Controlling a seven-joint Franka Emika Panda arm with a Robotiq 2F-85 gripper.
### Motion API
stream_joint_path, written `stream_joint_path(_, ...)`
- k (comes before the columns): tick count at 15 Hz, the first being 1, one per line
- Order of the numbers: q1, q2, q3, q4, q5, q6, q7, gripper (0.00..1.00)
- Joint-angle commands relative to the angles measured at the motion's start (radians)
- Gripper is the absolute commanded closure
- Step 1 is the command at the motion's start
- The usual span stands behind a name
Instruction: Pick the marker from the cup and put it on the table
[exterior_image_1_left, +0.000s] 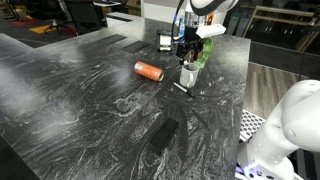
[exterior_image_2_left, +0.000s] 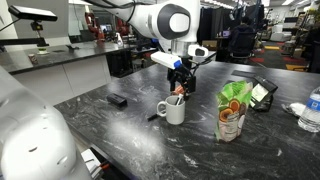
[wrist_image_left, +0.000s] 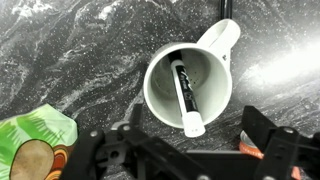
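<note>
One thin black marker with a white end (wrist_image_left: 184, 92) lay slanted inside the small white cylindrical cup with a side handle (wrist_image_left: 215, 85), its white end resting against the rim nearest my wrist camera. The cup stood upright on the black, grey-swirled stone tabletop (wrist_image_left: 80, 50). My fingers (wrist_image_left: 265, 135) hung above the cup, spread wide and holding nothing.

I judged the descent to be the risky part. The marker leaned against the cup wall instead of standing free, so one finger would have to pass between pen and rim. If it came down off line it could strike the rim and tip or slide the light cup. A pinch on the smooth barrel near its end could also let the pen swivel or slip back in. A pen lifted at a slant might drag the cup up with it. The green printed snack bag (exterior_image_2_left: 233, 110) stood near the cup, and a wide sideways move could brush it.

My count was one marker in the cup, one cup, one orange can lying on its side (exterior_image_1_left: 148, 70), one green bag, one clear bottle (exterior_image_2_left: 312, 110) and one flat black object (exterior_image_1_left: 165, 133). A thin dark item (exterior_image_2_left: 153, 115) lay just beside the cup; it looked like a second marker.
</note>
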Motion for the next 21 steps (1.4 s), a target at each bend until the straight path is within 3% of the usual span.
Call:
stream_joint_path(1, -0.014, 0.029, 0.012, 0.01, -0.016, 0.02, -0.037, 0.0)
stream_joint_path(2, -0.014, 0.03, 0.011, 0.01, -0.019, 0.026, -0.044, 0.02)
stream_joint_path(3, -0.013, 0.03, 0.011, 0.01, -0.022, 0.03, -0.049, 0.26)
stream_joint_path(5, -0.013, 0.035, 0.009, 0.014, -0.024, 0.032, -0.063, 0.31)
stream_joint_path(14, -0.009, 0.072, 0.005, 0.045, -0.014, 0.029, -0.107, 0.96)
stream_joint_path(21, 0.007, 0.047, 0.006, 0.069, 0.028, -0.036, -0.169, 0.95)
